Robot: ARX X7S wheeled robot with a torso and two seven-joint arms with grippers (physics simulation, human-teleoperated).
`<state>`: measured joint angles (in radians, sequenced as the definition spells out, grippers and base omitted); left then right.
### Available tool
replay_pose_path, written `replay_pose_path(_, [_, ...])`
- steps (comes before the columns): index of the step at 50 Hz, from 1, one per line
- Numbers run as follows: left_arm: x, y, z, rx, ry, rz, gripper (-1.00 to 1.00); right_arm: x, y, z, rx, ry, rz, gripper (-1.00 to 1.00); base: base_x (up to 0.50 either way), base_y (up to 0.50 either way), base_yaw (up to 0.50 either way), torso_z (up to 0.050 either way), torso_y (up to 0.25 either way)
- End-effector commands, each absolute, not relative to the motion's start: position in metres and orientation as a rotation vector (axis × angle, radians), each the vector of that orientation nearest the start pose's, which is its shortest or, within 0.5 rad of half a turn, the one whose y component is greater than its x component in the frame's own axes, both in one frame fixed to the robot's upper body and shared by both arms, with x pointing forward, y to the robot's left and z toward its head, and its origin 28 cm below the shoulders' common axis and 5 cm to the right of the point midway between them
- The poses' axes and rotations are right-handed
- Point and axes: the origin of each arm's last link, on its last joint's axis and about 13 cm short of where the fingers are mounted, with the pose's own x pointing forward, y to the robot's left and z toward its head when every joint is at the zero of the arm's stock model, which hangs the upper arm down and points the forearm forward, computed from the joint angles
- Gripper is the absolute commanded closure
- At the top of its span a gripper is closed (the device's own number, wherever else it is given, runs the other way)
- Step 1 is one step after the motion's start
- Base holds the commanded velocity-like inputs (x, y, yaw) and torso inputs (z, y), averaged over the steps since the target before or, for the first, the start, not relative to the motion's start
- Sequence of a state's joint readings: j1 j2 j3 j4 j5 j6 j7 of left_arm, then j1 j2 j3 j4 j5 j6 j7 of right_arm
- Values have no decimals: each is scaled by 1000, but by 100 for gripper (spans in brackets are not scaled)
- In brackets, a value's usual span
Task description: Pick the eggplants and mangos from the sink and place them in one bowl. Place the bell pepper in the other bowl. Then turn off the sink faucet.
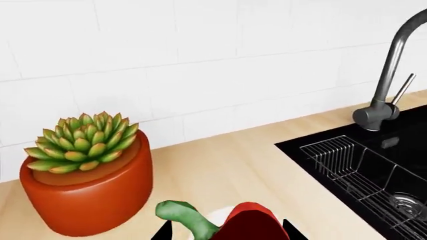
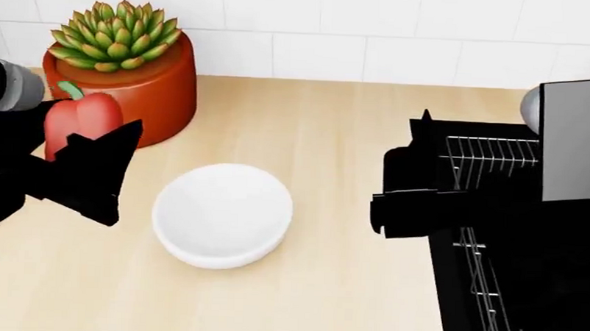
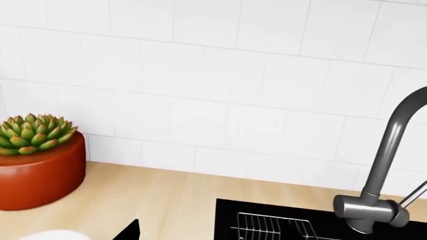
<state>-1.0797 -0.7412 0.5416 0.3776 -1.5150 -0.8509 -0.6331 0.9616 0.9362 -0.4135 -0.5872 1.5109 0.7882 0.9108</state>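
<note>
Near the table's (image 2: 350, 285) back-left corner, my left fingers (image 2: 89, 166) clamp the bell pepper (image 2: 79, 120), its green stem poking up between them, above the tabletop beside the succulent pot (image 2: 131, 79). One pepper, one pot, one white bowl (image 2: 222, 214) mid-table. My right fingers (image 2: 412, 184) hover by the sink (image 2: 555, 292); their spread I cannot tell. One faucet (image 3: 380, 170).

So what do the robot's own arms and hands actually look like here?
From the head view, both read as flat matte black, angular silhouettes with almost no surface detail. The left gripper ends in pointed, wedge-like fingers; that arm is all black. The right gripper is blocky with a thin pointed tip, backed by a plain black arm. No cables or markings show.
</note>
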Motion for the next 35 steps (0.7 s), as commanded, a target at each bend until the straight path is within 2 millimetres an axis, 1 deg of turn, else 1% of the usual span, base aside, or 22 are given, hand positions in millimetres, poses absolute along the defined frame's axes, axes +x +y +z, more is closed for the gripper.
replay_pose_path(1, [268, 187, 275, -31, 164, -576, 100, 219, -143, 272, -86, -28, 58, -100, 0, 0, 0, 0, 0])
replay_pose_path(3, [271, 176, 276, -38, 165, -598, 100, 218, -144, 272, -85, -22, 53, -100, 0, 0, 0, 0, 0])
replay_pose_path(6, [276, 166, 272, -65, 201, -628, 100, 218, -144, 271, -83, -22, 51, -100, 0, 0, 0, 0, 0])
replay_pose_path(7, [277, 165, 271, -59, 204, -629, 100, 218, -144, 270, -89, -20, 53, -100, 0, 0, 0, 0, 0])
replay_pose_path(8, [280, 162, 271, -94, 229, -628, 100, 218, -143, 268, -94, -8, 57, -100, 0, 0, 0, 0, 0])
replay_pose_path(12, [290, 151, 270, -92, 244, -641, 100, 218, -143, 268, -87, -9, 60, -100, 0, 0, 0, 0, 0])
replay_pose_path(15, [292, 145, 266, -94, 261, -659, 100, 218, -144, 267, -82, -4, 56, -100, 0, 0, 0, 0, 0])
replay_pose_path(18, [296, 142, 258, -88, 286, -657, 100, 219, -143, 268, -82, -3, 60, -100, 0, 0, 0, 0, 0])
replay_pose_path(23, [303, 141, 250, -97, 307, -636, 100, 219, -143, 268, -76, 0, 61, -100, 0, 0, 0, 0, 0])
replay_pose_path(28, [312, 142, 248, -88, 296, -601, 100, 218, -143, 267, -71, -2, 58, -100, 0, 0, 0, 0, 0])
replay_pose_path(33, [315, 142, 244, -53, 284, -578, 100, 215, -145, 269, -74, 0, 52, -100, 0, 0, 0, 0, 2])
replay_pose_path(35, [320, 142, 242, -50, 281, -553, 100, 215, -145, 270, -73, -5, 52, -100, 0, 0, 0, 0, 0])
